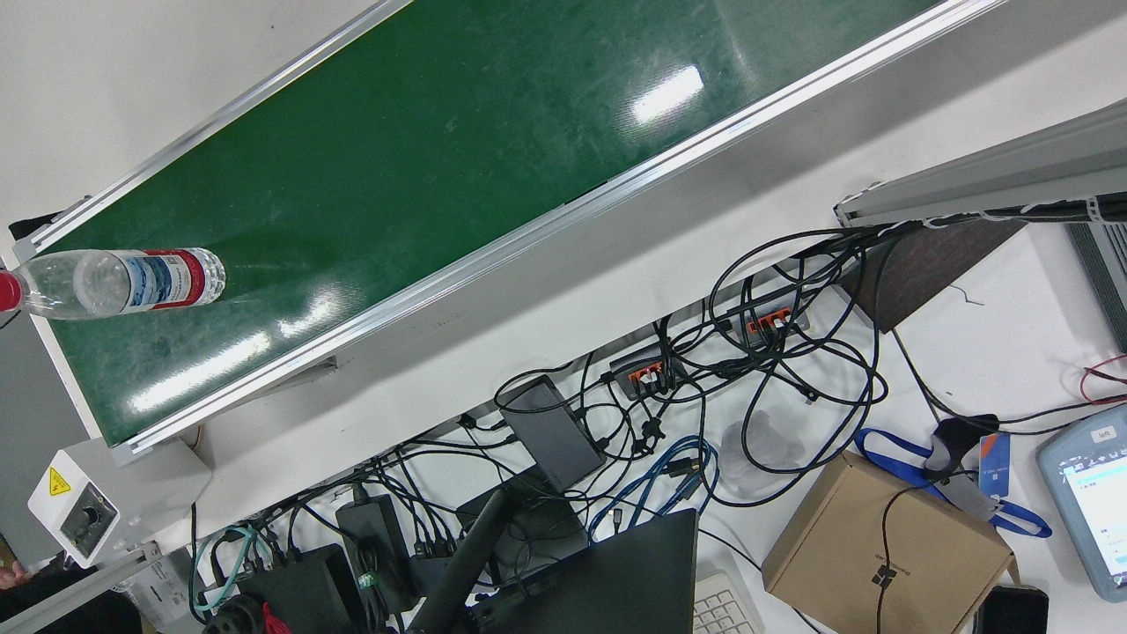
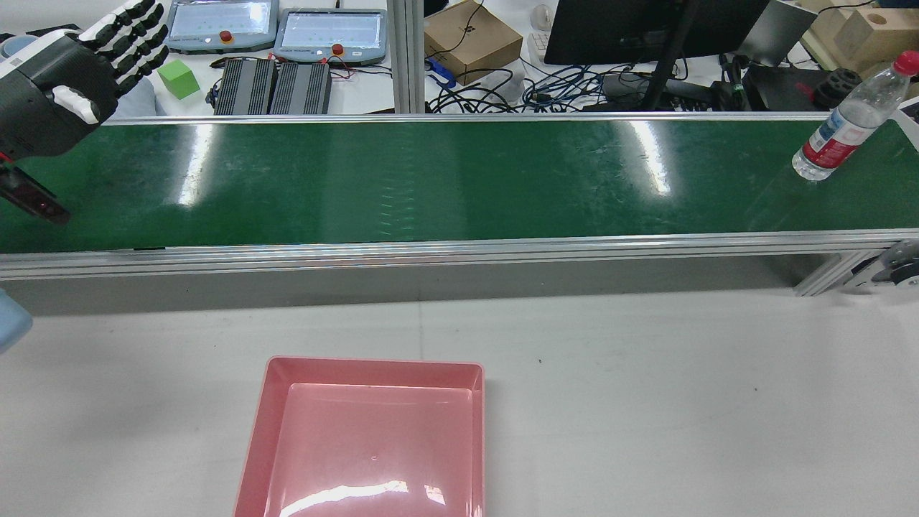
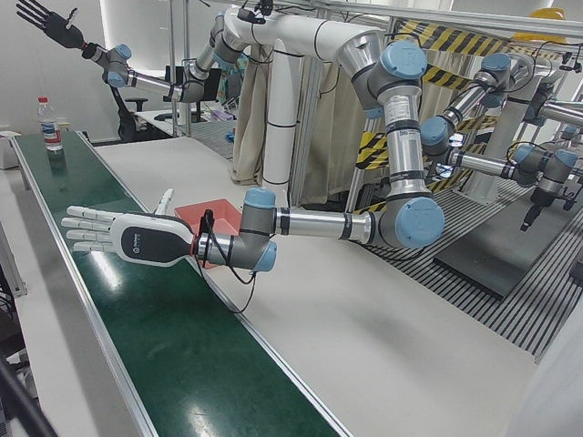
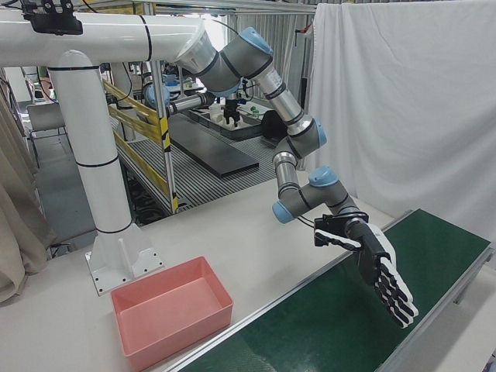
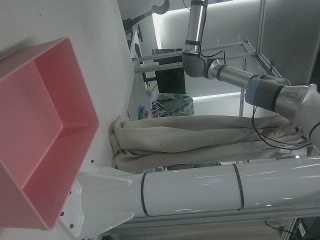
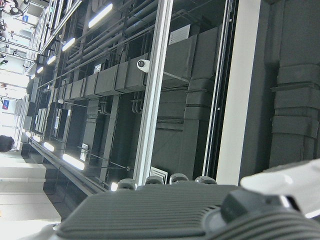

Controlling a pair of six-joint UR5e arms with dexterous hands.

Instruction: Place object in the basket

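Note:
A clear water bottle (image 2: 843, 126) with a red cap and a red and white label stands upright at the right end of the green conveyor belt (image 2: 431, 179); it also shows in the front view (image 1: 123, 282) and far off in the left-front view (image 3: 50, 123). The empty pink basket (image 2: 373, 365) sits on the white table before the belt, left of centre (image 4: 178, 329) (image 5: 50, 130). My left hand (image 2: 79, 72) is open and empty, fingers straight, above the belt's left end, far from the bottle (image 3: 127, 238) (image 4: 384, 279). My right hand (image 3: 46, 23) is open and raised high above the bottle's end.
Beyond the belt lies a desk with tangled cables (image 1: 748, 387), a cardboard box (image 2: 470, 39), two teach pendants (image 2: 334, 32), a monitor and a green cube (image 2: 178, 77). The white table (image 2: 646, 395) stretches right of the basket. The robot's white pedestal (image 4: 101, 201) stands behind the basket.

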